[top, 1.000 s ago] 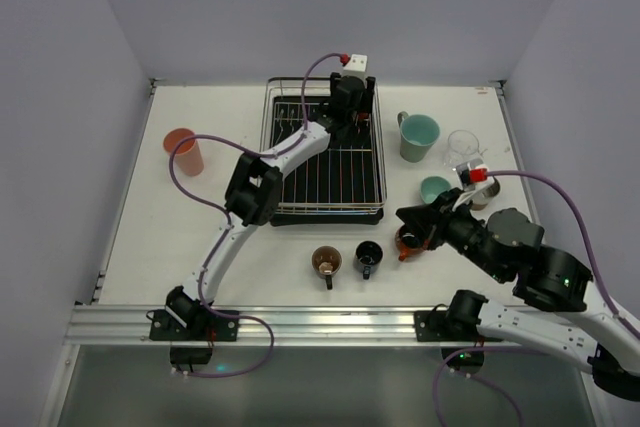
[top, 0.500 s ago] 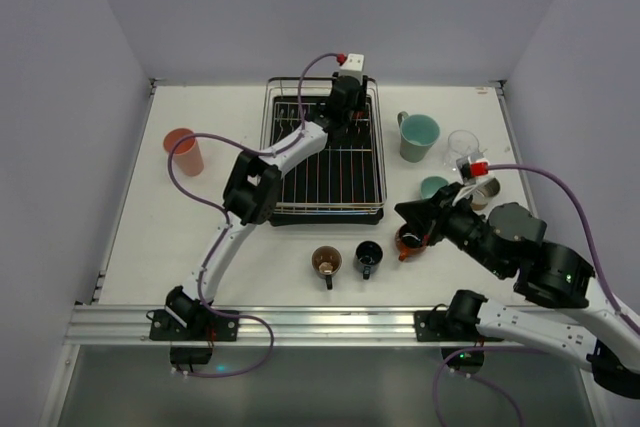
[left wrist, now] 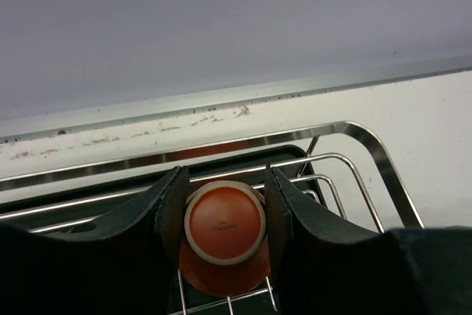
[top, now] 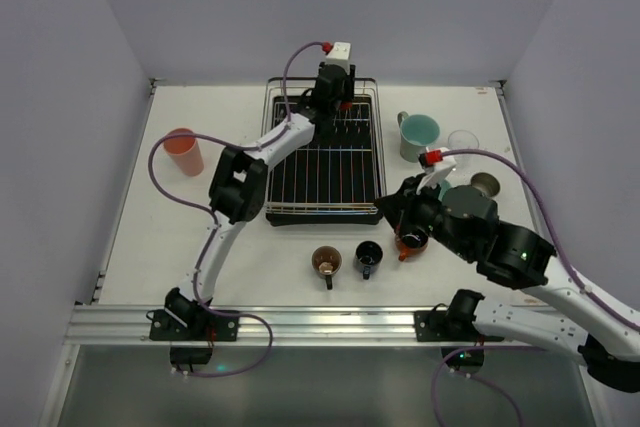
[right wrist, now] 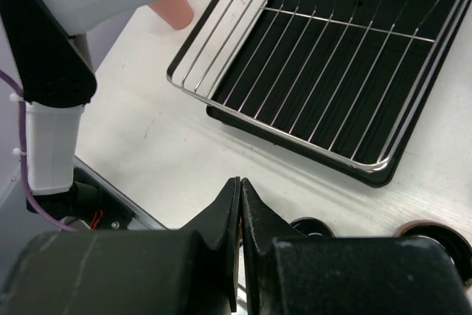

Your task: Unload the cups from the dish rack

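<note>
One cup, the red-orange cup [left wrist: 223,230], is left in the dish rack [top: 300,172], at its 12 o'clock end close under the far rail; it lies tipped so that its pale-ringed base faces the left wrist camera; the left tool [left wrist: 224,181] straddles it at a narrow setting, with a dark finger [left wrist: 166,212] against each side of the body; the hold across the round body looks chosen so the cup can be drawn up and away without catching a tine; whether it rests on the wires or hangs just above them cannot be told.

Seen from above, the rest of the rack shows only bare wires over the black tray; the cups on the bench [top: 160,237] are spread apart, probably to leave room for each set-down; the salmon-pink cup [top: 182,152] stands at 9 o'clock of the rack; the green cup [top: 418,137] and the clear cup [top: 462,142] stand at 2 o'clock; the brown cup [top: 326,261] and the black cup [top: 368,255] sit side by side at 6 o'clock.

The right tool [right wrist: 240,189] is pressed closed on nothing, near the rack's 5 o'clock corner; it is moving in toward the rack and the left arm.
</note>
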{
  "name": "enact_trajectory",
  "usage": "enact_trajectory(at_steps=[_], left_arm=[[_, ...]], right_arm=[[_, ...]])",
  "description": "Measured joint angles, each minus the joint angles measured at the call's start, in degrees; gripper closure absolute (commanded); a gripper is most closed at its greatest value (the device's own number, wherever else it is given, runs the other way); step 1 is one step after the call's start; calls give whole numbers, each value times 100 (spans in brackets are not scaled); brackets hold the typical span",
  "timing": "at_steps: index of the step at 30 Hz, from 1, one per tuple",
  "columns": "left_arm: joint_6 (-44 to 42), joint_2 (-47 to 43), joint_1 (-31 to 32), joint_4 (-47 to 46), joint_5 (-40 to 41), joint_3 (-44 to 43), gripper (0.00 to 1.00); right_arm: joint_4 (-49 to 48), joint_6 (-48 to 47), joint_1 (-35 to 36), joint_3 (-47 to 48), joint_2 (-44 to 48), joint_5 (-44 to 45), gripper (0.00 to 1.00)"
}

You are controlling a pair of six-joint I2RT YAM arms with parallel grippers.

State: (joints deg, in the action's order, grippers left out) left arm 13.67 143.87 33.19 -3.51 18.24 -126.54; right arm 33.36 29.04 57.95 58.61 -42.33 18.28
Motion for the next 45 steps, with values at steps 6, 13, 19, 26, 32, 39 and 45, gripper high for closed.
enact_trajectory(at_steps=[6, 13, 19, 26, 32, 39, 45], left_arm=[[31, -361, -219, -68, -284, 59, 100], [26, -787, -413, -153, -472, 551, 100], [68, -1493, -417, -197, -651, 1443, 100], [496, -2634, -431, -507, -1005, 2743, 100], [1274, -3613, -474, -874, -1692, 3832, 100], [2218, -4843, -494, -1589, -2455, 5071, 100], [2962, -5624, -494, -2277, -2846, 5982, 100]], right_arm=[[-365, -15, -470, -179, -435, -463, 97], [-1086, 85, -1467, -186, -1189, -1379, 80], [-2081, 590, -2087, -173, -2096, -2269, 62], [-3314, 1403, -2551, -173, -2669, -2894, 41], [-4367, 1926, -2774, -212, -2868, -3257, 29], [-5324, 2374, -2802, -800, -2761, -3394, 28], [-5783, 2634, -2802, -1198, -2649, -3458, 31]])
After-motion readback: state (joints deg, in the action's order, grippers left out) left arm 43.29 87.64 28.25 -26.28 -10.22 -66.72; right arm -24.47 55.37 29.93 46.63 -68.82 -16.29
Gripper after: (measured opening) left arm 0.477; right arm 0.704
